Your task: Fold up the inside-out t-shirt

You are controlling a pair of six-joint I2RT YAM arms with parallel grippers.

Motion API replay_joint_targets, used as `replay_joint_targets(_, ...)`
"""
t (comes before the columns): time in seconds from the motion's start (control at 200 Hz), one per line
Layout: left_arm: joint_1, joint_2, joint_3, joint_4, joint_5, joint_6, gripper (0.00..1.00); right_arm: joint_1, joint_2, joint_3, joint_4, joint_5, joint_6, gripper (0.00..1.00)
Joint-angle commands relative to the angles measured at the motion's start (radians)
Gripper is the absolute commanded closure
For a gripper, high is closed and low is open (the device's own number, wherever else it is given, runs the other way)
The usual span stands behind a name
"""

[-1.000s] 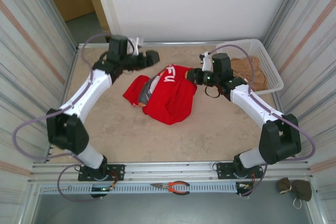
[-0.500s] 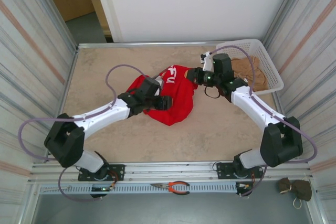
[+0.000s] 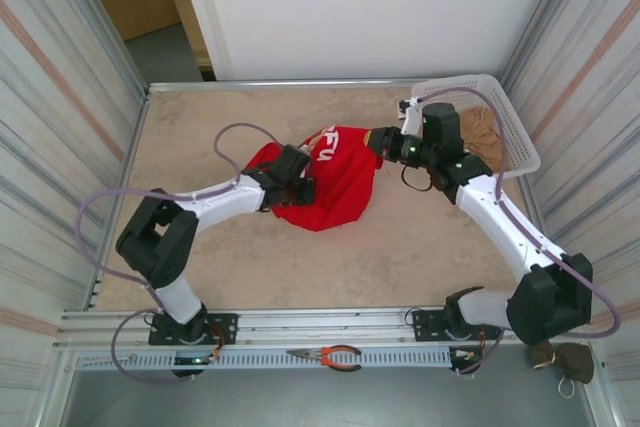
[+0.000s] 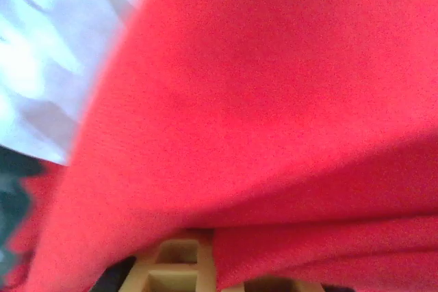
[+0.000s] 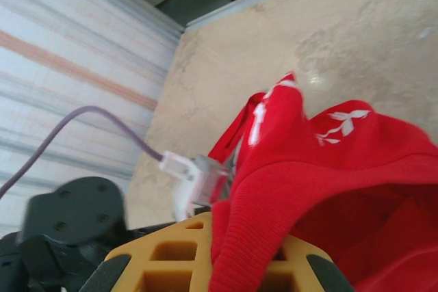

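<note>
The inside-out t-shirt (image 3: 335, 187) lies bunched at mid-table, bright red with white print near its far edge. My left gripper (image 3: 303, 190) is pressed into its left side and shut on a fold. In the left wrist view red cloth (image 4: 274, 100) hangs over the yellow fingers (image 4: 178, 264), with a pale patch at upper left. My right gripper (image 3: 378, 141) is at the shirt's far right edge. In the right wrist view it (image 5: 226, 264) is shut on the ribbed red hem (image 5: 260, 237), which is lifted off the table.
A white basket (image 3: 520, 137) holding a tan garment (image 3: 485, 137) stands at the back right, just behind the right arm. Red-handled pliers (image 3: 335, 355) lie on the front rail. Corrugated walls close both sides. The left arm's wrist (image 5: 68, 217) is close to the right gripper.
My left arm swung from the back of the table down onto the shirt's left side and its jaws closed on cloth. The right gripper drew slightly right, holding the hem.
</note>
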Motion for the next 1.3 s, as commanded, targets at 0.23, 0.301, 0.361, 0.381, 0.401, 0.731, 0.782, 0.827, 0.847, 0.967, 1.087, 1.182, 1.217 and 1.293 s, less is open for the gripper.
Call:
replay_joint_targets(0.23,0.146,-0.312,-0.038,0.164,0.611,0.068,1.0,-0.069,0.136,-0.123,-0.019,0.207,0.042,1.0)
replay_joint_targets(0.301,0.154,-0.337,-0.042,0.196,0.691,0.06,1.0,-0.073,0.194,-0.096,-0.028,0.171,0.0,0.95)
replay_joint_targets(0.361,0.158,-0.346,-0.04,0.204,0.729,0.053,1.0,-0.061,0.197,-0.066,-0.075,0.145,-0.033,0.57)
replay_joint_targets(0.381,0.158,-0.347,-0.039,0.206,0.739,0.05,1.0,-0.053,0.185,-0.063,-0.08,0.145,-0.039,0.51)
replay_joint_targets(0.401,0.158,-0.347,-0.038,0.209,0.747,0.044,1.0,-0.043,0.165,-0.066,-0.087,0.146,-0.043,0.46)
replay_joint_targets(0.731,0.16,-0.322,-0.031,0.249,0.803,-0.02,1.0,0.32,-0.148,-0.162,-0.059,0.27,0.033,0.36)
replay_joint_targets(0.782,0.162,-0.32,-0.027,0.248,0.805,-0.025,1.0,0.358,-0.148,-0.172,-0.021,0.28,0.047,0.41)
replay_joint_targets(0.827,0.162,-0.321,-0.026,0.248,0.804,-0.025,1.0,0.391,-0.142,-0.171,0.0,0.293,0.047,0.43)
replay_joint_targets(0.847,0.162,-0.324,-0.027,0.248,0.804,-0.024,1.0,0.4,-0.138,-0.168,0.006,0.299,0.048,0.44)
replay_joint_targets(0.967,0.162,-0.33,-0.032,0.265,0.815,-0.033,1.0,0.41,-0.093,-0.156,0.014,0.329,0.044,0.45)
replay_joint_targets(1.087,0.162,-0.339,-0.043,0.282,0.828,-0.045,1.0,0.378,-0.048,-0.152,0.048,0.323,0.049,0.5)
replay_joint_targets(1.182,0.162,-0.347,-0.056,0.291,0.836,-0.046,1.0,0.347,-0.012,-0.15,0.084,0.31,0.055,0.6)
replay_joint_targets(1.217,0.163,-0.348,-0.063,0.294,0.835,-0.045,1.0,0.333,0.004,-0.153,0.107,0.286,0.061,0.66)
replay_joint_targets(1.293,0.171,-0.346,-0.078,0.311,0.84,-0.059,1.0,0.297,0.041,-0.151,0.156,0.221,0.075,0.88)
